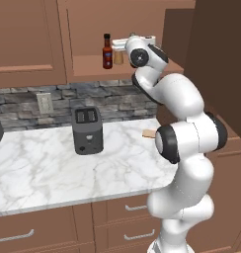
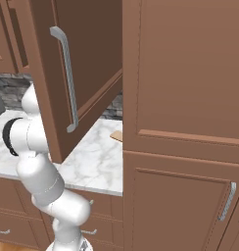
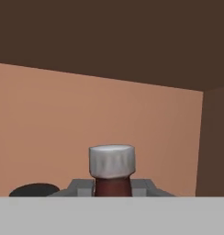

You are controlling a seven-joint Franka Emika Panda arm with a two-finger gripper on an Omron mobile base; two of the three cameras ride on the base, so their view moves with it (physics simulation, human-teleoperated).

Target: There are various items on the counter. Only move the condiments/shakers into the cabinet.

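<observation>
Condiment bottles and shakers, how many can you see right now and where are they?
3. The black-capped bottle and the tan shaker stand on the cabinet shelf; the pale-capped bottle is held in the shut hand inside the cabinet. None shows on the counter.

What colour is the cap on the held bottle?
Pale grey-white cap, clearest in the hand view.

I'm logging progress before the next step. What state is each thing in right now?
Gripper: shut on the pale-capped bottle, inside the cabinet.
Red-labelled bottle: upright on the cabinet shelf.
Cabinet door: open.
Toaster: on the counter, slots empty.
Tan slab: flat on the counter.
</observation>
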